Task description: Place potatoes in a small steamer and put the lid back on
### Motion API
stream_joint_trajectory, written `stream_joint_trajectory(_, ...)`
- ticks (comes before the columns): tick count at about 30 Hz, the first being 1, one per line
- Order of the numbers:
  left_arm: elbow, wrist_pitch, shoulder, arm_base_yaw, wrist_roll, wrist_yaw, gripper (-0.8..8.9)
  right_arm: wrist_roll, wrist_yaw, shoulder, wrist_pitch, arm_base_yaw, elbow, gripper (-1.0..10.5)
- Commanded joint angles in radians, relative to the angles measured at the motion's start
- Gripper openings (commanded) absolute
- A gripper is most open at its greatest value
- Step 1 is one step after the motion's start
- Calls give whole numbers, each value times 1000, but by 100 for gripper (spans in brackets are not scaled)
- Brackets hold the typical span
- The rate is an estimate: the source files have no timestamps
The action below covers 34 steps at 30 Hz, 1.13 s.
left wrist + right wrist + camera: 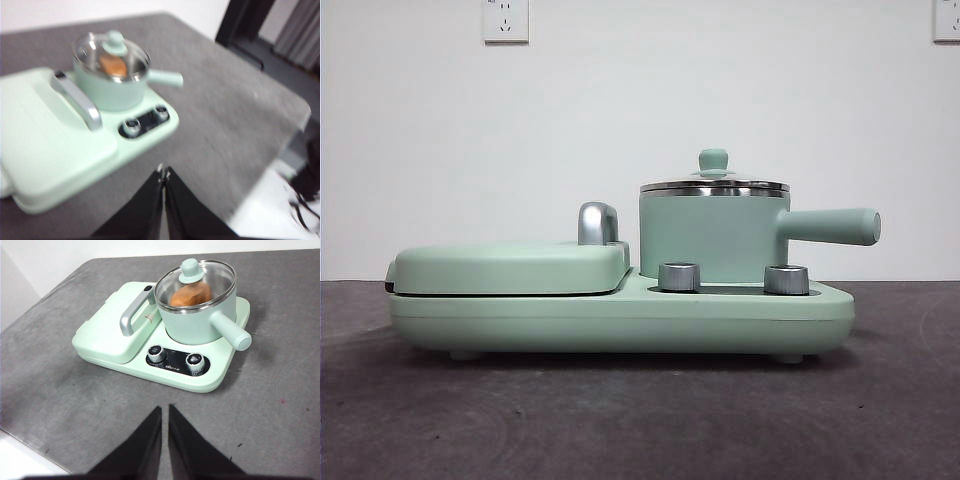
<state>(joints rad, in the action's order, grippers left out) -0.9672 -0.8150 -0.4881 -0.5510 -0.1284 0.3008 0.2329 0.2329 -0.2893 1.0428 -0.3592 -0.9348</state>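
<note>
The mint-green steamer pot stands on the cooker base, its straight handle pointing right. The glass lid with its green knob sits on the pot's steel rim. Through the glass, the orange-brown potato lies inside the pot; it also shows in the left wrist view. My left gripper is shut and empty, held back above the table in front of the cooker. My right gripper is shut and empty, also well back from the cooker. Neither gripper shows in the front view.
The flat grill plate with its chrome handle is closed beside the pot. Two steel dials sit on the base's front. The grey table edge lies past the pot's handle side.
</note>
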Motion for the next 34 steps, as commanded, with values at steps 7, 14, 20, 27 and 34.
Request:
stream_joint_trajectory(7, 526, 512, 291, 298, 49, -53, 6, -5, 2, -3, -11, -5, -6, 19)
stream_joint_trajectory(14, 889, 744, 451, 426, 45, -69, 6, -5, 2, -3, -11, -5, -6, 19)
stream_joint_trajectory(20, 954, 677, 485, 475, 29, -161, 6, -5, 2, -3, -11, -5, -6, 19)
stream_joint_trajectory(27, 954, 629, 485, 499, 32, -269, 6, -5, 2, -3, -11, -5, -6, 19)
stream_joint_trajectory(34, 954, 630, 485, 499, 32, -268, 6, -5, 2, -3, -11, -5, -6, 19)
